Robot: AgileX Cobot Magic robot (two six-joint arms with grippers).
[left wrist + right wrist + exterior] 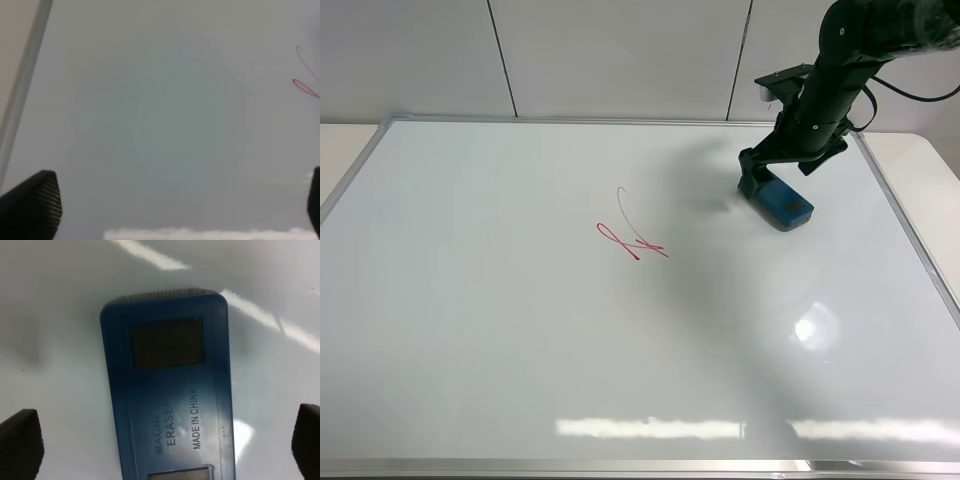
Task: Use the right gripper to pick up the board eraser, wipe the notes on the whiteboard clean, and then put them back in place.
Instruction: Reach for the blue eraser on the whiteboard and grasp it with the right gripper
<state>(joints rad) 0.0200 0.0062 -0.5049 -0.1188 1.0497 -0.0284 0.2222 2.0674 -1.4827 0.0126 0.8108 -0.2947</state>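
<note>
Though wide apart and empty, right fingers (20, 442) astride the board eraser (167, 390)

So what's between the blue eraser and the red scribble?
Nothing. Only bare whiteboard lies between the eraser and the scribble. The high camera view shows it.

High camera looks down from the table's near edge over the whole glossy white, silver-framed whiteboard (520, 350). Left wrist camera hangs close above the left edge, sharing the thin red marker scribble (632, 240) (302, 87). Right wrist camera faces straight down, very near, on the teal-blue rectangular board eraser (170, 390) (782, 203) by the far right corner.
</note>
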